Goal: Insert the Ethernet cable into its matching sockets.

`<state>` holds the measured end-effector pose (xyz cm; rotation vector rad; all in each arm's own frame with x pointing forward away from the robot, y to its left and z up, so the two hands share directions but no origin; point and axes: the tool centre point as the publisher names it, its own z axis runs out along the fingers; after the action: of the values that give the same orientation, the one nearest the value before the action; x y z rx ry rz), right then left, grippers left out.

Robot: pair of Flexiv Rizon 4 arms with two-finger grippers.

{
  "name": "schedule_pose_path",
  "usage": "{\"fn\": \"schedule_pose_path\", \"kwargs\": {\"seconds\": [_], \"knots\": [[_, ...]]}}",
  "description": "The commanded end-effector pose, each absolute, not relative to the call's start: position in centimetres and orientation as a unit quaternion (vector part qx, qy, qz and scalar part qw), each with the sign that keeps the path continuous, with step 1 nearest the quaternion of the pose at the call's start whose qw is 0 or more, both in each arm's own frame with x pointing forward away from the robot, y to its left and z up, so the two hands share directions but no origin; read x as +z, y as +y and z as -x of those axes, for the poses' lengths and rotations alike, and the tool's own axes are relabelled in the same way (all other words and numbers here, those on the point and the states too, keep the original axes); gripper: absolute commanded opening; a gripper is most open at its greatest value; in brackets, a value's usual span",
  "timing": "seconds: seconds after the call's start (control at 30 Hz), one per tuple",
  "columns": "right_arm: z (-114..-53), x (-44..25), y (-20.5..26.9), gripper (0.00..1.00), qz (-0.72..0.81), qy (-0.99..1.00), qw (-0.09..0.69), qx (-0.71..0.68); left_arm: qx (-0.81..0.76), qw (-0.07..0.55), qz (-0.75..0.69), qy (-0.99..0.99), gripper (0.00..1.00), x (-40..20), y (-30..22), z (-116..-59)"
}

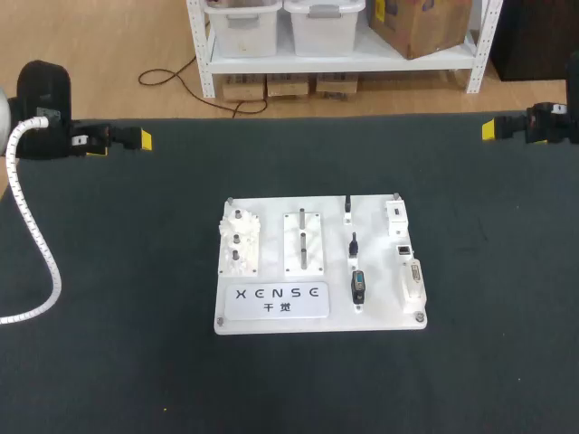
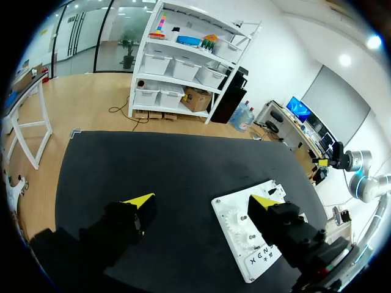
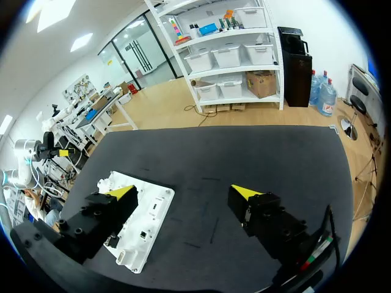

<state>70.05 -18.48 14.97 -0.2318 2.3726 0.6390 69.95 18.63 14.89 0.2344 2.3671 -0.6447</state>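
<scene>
Head view: the white practice board (image 1: 271, 307) lies mid-tabletop (image 1: 109, 344). Near its right edge a small dark-mouthed Ethernet socket (image 1: 403, 247) sits between a white block (image 1: 396, 217) and a wide multi-pin connector (image 1: 413, 278). 3 short black plug pieces (image 1: 354, 244) stand in the column just beside them. I cannot tell whether any of them belongs to the Ethernet cable, and no loose cable shows on the tabletop. The left tool (image 1: 143, 139) and right tool (image 1: 489, 129) hang over the far corners, well apart from the board.

Left wrist view: the left tool (image 2: 203, 201) is spread wide with nothing between its fingers. The board's gear end (image 2: 241, 226) lies ahead, beside 1 finger.

Right wrist view: the right tool (image 3: 183, 192) is equally spread and empty, with the board's connector edge (image 3: 143, 220) beside 1 finger.

The step in hand looks like locating and taking up the plug. The right arm is on the socket's side, so it seems the natural one to use. Pinch the plug body by its flat sides, close behind the nose, and leave the latch tab free. Turn the tab to match the socket's notch, line up squarely over the mouth, then press straight along the socket's axis. Tilting would likely jam the plug.
</scene>
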Motion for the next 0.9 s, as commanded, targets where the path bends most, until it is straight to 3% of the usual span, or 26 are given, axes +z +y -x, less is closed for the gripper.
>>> {"fn": "schedule_pose_path", "kwargs": {"seconds": [0.03,0.3,0.67,0.9], "knots": [[-70.1,15.0,-18.5,1.0,0.089,0.907,0.33,0.245,-0.243,0.33,-0.088,0.908,1.0,15.0,18.5,-70.0],[-70.1,15.0,-18.5,1.0,0.089,0.907,0.33,0.245,-0.243,0.33,-0.088,0.908,1.0,15.0,18.5,-70.0],[-70.1,15.0,-18.5,1.0,0.089,0.907,0.33,0.245,-0.271,0.343,-0.426,0.792,1.0,14.2,11.1,-73.5],[-70.1,15.0,-18.5,1.0,0.089,0.907,0.33,0.245,-0.299,0.278,-0.596,0.691,1.0,12.2,4.7,-73.5]]}}
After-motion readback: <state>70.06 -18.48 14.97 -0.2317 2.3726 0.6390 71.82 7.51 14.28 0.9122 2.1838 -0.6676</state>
